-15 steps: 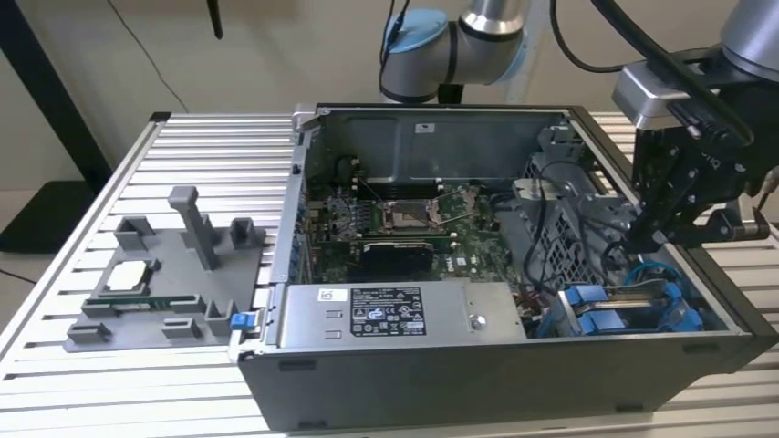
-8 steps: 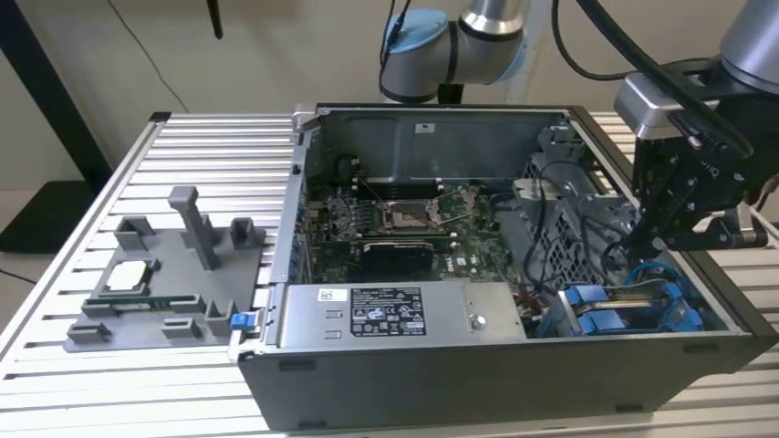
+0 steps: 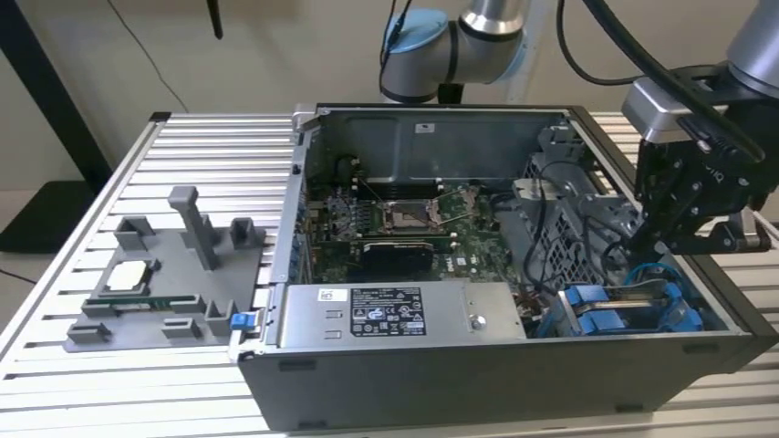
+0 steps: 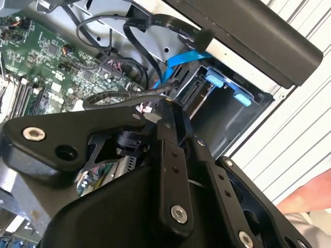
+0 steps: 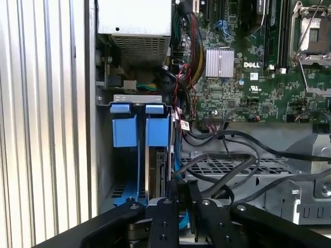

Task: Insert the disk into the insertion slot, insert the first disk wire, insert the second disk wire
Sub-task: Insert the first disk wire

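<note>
The disk (image 5: 158,170) stands on edge inside the insertion slot (image 5: 138,98). This is one of two side-by-side bays in the grey cage, and its blue carrier tab (image 5: 156,132) sits at the mouth, next to the neighbouring bay's blue tab (image 5: 124,132).

In the exterior view I read that cage at about four o'clock within the open computer case (image 3: 487,383). My gripper (image 3: 651,246) hangs just above it. In both wrist views its fingers (image 4: 173,150) are drawn together, pinching the end of a black wire (image 4: 129,95) right beside the disk's exposed edge.

A blue cable (image 4: 181,57) runs down near the bay.

From the cage, the silver box (image 3: 389,315) lies at nine o'clock and the motherboard (image 3: 402,219) at about ten. A grey fixture (image 3: 171,283) rests on the slatted table (image 3: 122,401), at nine o'clock from the case.
</note>
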### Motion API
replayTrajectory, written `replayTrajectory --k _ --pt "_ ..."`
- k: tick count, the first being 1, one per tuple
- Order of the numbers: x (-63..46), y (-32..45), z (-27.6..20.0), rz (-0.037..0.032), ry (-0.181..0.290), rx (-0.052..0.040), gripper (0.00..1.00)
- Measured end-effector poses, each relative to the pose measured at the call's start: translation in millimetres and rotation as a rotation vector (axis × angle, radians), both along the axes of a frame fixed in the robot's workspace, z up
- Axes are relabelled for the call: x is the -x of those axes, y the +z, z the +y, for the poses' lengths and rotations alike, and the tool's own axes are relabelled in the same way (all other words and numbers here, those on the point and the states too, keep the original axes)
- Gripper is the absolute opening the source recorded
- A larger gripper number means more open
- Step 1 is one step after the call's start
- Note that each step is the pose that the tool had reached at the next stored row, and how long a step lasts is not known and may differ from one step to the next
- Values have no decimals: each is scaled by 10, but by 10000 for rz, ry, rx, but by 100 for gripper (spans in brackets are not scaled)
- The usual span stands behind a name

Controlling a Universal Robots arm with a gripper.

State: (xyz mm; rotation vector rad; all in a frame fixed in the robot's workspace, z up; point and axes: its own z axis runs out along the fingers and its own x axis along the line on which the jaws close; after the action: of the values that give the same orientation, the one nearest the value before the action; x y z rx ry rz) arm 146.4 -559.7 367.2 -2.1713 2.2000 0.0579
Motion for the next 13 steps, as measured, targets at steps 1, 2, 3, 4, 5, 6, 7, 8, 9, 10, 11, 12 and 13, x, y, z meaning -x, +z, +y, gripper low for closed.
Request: replayTrajectory --k 1,2,3,4,5,6,7,8,9,10,11,12,13 --pt "-23 -3 -1 60 0 7 0" --pt "-44 -8 -3 113 -1 7 0" --pt "-63 -12 -5 155 0 7 0" --pt "-80 -18 -8 187 0 7 0" --pt "-94 -23 -10 208 1 7 0" --pt "-105 -30 -10 221 0 6 0" --pt "-110 -35 -11 223 1 5 0" --pt "-112 -38 -12 223 0 8 0" --pt "-112 -40 -12 224 -1 10 0" --pt "-112 -44 -12 224 -1 8 0" --pt "-112 -47 -12 223 0 7 0" --pt "-113 -47 -12 223 0 7 0" --pt "-113 -47 -12 222 0 9 0"
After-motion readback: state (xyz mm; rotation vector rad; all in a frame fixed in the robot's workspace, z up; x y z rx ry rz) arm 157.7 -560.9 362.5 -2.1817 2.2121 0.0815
